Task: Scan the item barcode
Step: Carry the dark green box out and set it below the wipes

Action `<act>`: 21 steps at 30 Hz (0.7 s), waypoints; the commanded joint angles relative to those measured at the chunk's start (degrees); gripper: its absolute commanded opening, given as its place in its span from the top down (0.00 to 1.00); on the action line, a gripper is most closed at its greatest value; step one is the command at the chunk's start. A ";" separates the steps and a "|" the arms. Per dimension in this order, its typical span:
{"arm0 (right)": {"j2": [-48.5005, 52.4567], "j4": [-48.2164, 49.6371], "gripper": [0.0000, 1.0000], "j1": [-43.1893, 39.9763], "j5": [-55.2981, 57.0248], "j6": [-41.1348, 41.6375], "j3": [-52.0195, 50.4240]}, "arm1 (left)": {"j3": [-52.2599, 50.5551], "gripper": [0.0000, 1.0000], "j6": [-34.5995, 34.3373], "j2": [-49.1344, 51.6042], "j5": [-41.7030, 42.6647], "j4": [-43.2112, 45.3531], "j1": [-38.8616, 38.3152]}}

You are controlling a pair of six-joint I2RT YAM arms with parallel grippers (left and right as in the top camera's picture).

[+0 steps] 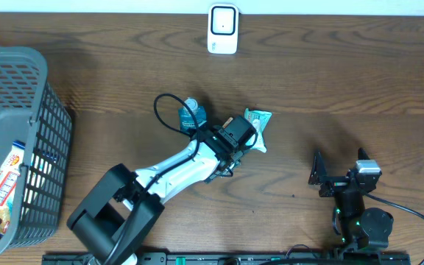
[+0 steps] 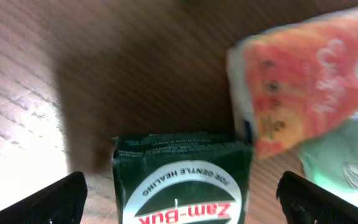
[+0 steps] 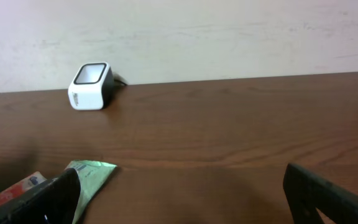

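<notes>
The small, stiff, probably light Zam-Buk box (image 2: pixel 182 180) lies mid-desk (image 1: pixel 330 81) beside a soft packet (image 2: pixel 309 81), framed by the left tool (image 2: pixel 182 200), wide open and gripping nothing, best pinched across its flat sides, while the right tool (image 3: pixel 182 196) gapes empty near right.

I have the left arm stretched forward, left hand (image 2: pixel 179 202) spread wide, and the right hand (image 3: pixel 182 199) drawn back, equally wide.
</notes>
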 commanded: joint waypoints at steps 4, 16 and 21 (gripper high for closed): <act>-0.22 -0.22 0.01 0.24 -0.13 0.50 -0.09 | 4.15 0.02 8.39 -10.16 -0.59 -1.79 -0.11; -0.22 -0.20 0.01 0.24 -0.13 0.50 -0.09 | 5.49 0.02 11.13 -38.14 -21.20 -13.94 1.11; -0.22 -0.22 0.01 0.24 -0.13 0.50 -0.09 | 6.40 0.02 12.59 -49.29 -30.88 -14.60 8.74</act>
